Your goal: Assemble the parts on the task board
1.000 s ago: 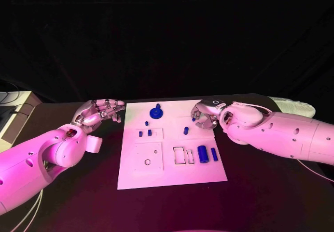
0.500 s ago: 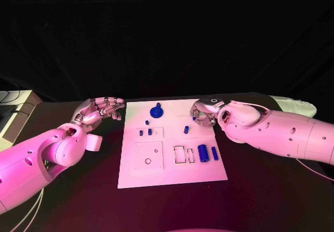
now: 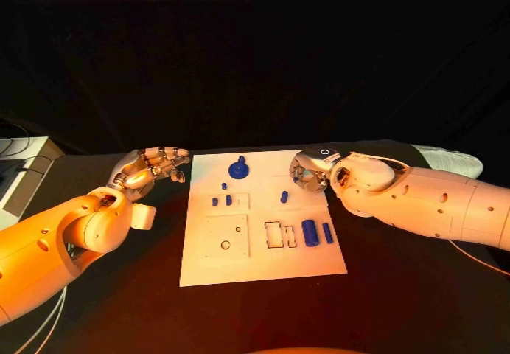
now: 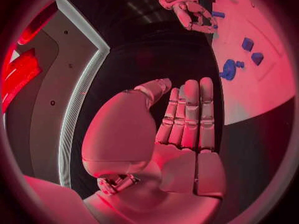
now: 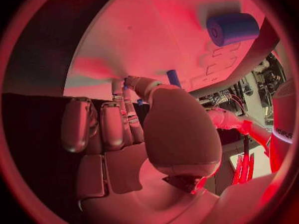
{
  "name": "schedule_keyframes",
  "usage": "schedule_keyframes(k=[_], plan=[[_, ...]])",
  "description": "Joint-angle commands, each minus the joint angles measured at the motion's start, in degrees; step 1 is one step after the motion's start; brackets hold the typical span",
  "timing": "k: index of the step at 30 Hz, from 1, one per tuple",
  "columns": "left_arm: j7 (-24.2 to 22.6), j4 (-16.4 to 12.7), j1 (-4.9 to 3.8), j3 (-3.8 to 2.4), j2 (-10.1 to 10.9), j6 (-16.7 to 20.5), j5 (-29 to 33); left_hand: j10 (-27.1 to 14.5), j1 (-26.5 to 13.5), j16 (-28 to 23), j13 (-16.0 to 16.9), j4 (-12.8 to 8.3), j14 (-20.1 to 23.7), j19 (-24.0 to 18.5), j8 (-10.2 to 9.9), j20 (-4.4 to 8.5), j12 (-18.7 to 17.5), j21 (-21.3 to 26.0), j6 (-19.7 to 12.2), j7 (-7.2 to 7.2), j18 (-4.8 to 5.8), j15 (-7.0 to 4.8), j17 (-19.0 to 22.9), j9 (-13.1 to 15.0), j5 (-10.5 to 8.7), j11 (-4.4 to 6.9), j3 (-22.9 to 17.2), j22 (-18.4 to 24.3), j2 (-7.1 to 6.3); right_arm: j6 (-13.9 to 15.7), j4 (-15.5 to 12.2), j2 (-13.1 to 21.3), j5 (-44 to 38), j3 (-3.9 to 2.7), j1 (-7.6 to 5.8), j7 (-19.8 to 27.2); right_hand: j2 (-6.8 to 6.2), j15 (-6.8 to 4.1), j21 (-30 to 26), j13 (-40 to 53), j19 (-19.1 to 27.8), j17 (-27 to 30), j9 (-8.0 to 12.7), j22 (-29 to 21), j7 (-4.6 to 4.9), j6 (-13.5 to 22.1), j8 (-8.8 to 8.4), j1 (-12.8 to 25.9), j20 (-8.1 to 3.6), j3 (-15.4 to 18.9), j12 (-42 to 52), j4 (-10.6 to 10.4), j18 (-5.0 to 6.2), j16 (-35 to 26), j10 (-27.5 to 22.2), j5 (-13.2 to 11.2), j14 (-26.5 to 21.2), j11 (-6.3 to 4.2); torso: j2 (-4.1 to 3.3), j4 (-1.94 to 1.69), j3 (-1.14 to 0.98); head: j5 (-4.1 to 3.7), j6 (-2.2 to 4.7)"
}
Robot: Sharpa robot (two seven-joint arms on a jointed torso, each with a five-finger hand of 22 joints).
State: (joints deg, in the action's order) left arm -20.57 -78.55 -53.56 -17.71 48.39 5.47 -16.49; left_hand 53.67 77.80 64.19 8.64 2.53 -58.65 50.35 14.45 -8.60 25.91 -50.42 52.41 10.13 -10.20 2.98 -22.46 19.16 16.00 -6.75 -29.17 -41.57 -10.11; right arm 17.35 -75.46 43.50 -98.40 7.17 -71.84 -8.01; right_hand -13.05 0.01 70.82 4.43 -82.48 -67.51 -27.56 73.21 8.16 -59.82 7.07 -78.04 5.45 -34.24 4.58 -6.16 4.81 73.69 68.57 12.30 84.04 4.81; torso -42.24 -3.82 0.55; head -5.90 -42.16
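Two hands: both are mine, one at each side of the task board, each near its far corners.
Left hand: it hovers just off the board's left edge, palm inward, fingers loosely apart and holding nothing; from my left wrist the fingers lie straight and side by side.
Right hand: it sits over the board's far right corner, fingers curled in; whether anything is pinched there I cannot tell from either view.
Board: a flat white rectangular plate, matt, lying on the black table, with shallow square and slot-shaped outlines cut into it.
Round part: a blue disc with a small knob, at the far middle of the board, between my two hands.
Small pegs: short blue pieces standing in the upper left square recess.
Slanted peg: a little blue piece alone near the board's middle, just beside my right hand.
Cylinder: a thick blue roller lying on the right side; a thin blue bar lies next to it.
Slots: the rectangular outlines left of the cylinder hold nothing.
Obstruction: my right forearm overhangs the table to the right of the board.
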Motion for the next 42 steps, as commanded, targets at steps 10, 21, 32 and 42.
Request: schedule_keyframes(k=[10, 21, 32, 42], plan=[[-0.2, 0.1, 0.02, -0.06, 0.1, -1.7, 0.3, -0.3, 0.5, -0.7, -0.2, -0.3, 0.3, 0.4, 0.4, 0.13, -0.3, 0.6, -0.5, 0.22, -0.37, -0.08, 0.2, 0.1, 0.06, -0.3, 0.2, 0.3, -0.05, -2.7, -0.5, -0.6, -0.9, 0.41, 0.54, -0.2, -0.41, -0.28, 0.1, -0.2, -0.3, 0.2, -0.1, 0.1, 0.05, -0.4, 0.21, 0.5, -0.06, -0.3, -0.4, 0.0, -0.49, 0.4, 0.1, -0.5, 2.3, -0.15, 0.01, -0.03, 0.04, 0.02, -0.29], [0.0, 0.2, 0.02, -0.06, 0.1, -1.7, 0.2, -0.3, 0.7, -0.7, -0.3, -0.5, 0.3, 0.5, 0.4, 0.15, -0.4, 0.7, -0.5, 0.24, -0.37, -0.08, 0.2, 0.1, 0.07, -0.31, 0.2, 0.3, -0.01, -2.0, -1.1, -0.9, -4.0, 0.45, 0.58, -2.1, 1.44, -1.09, 2.2, 0.4, -0.9, 0.0, -1.3, 2.2, -0.76, -2.9, 2.17, -2.2, -0.72, -2.6, 0.4, 2.7, -0.87, 1.5, 3.1, 0.1, 2.2, -1.17, 0.01, 0.0, 0.03, 0.12, -0.38], [0.3, 0.2, 0.02, -0.06, 0.2, -1.9, 0.1, -0.6, 0.9, -0.8, -0.4, -0.5, 0.3, 0.6, 0.5, 0.16, -0.5, 0.7, -0.5, 0.29, -0.36, -0.05, 0.3, 0.1, 0.07, -0.4, 0.2, 0.4, 0.04, -2.4, -1.3, -0.9, -6.7, 0.47, 0.63, -5.0, 2.19, -1.74, 3.5, 1.4, -1.1, 0.4, -2.2, 3.5, -1.39, -4.0, 3.45, -2.8, -1.36, -4.5, 0.8, 5.0, -1.11, 1.9, 5.8, -1.2, 2.1, -1.93, -0.02, 0.05, -0.03, 0.06, -0.56], [0.7, 0.3, 0.02, -0.06, 0.3, -2.0, 0.0, -0.9, 0.9, -0.9, -0.5, -0.5, 0.3, 0.7, 0.5, 0.14, -0.7, 0.8, -0.7, 0.39, -0.34, 0.02, 0.3, 0.1, 0.06, -0.5, 0.3, 0.4, -0.01, -1.0, -1.6, -0.8, -7.5, 0.48, 0.64, -5.9, 2.28, -1.82, 4.2, 1.9, -1.3, 0.5, -2.4, 4.2, -1.38, -4.0, 3.64, -2.7, -1.47, -5.1, 0.7, 5.5, -1.26, 2.1, 6.3, -3.0, 2.1, -2.01, 0.01, 0.04, -0.02, 0.08, -0.63]])
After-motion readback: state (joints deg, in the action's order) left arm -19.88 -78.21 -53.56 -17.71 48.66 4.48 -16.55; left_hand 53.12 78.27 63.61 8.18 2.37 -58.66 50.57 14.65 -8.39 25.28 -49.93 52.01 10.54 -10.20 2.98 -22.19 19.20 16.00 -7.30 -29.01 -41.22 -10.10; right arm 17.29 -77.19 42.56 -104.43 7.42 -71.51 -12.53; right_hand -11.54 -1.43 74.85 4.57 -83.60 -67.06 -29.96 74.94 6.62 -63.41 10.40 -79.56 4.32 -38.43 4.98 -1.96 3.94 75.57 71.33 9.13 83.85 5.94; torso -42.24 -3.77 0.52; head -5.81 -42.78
